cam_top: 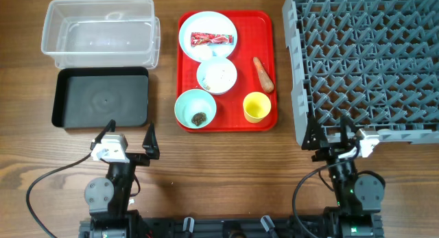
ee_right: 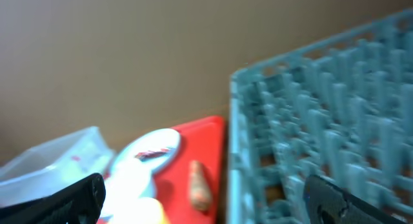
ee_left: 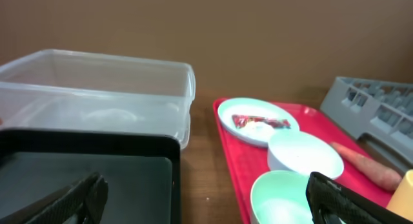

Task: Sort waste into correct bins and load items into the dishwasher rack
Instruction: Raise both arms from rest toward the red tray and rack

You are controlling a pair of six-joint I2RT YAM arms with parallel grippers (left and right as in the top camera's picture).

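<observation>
A flat red tray holds a pale plate with a red snack wrapper, a bowl with white rice, a mint bowl with a dark brown scrap, a yellow cup and an orange carrot piece. The clear tub and the black tray lie at the left. The grey dishwasher rack is at the right. My left gripper is open near the black tray's front edge. My right gripper is open at the rack's front left corner. A white tissue lies on the plate by the wrapper.
The left wrist view shows the black tray, the clear tub, the plate, both bowls and the carrot. The blurred right wrist view shows the rack, the red tray and the carrot. Cables trail at the front edge.
</observation>
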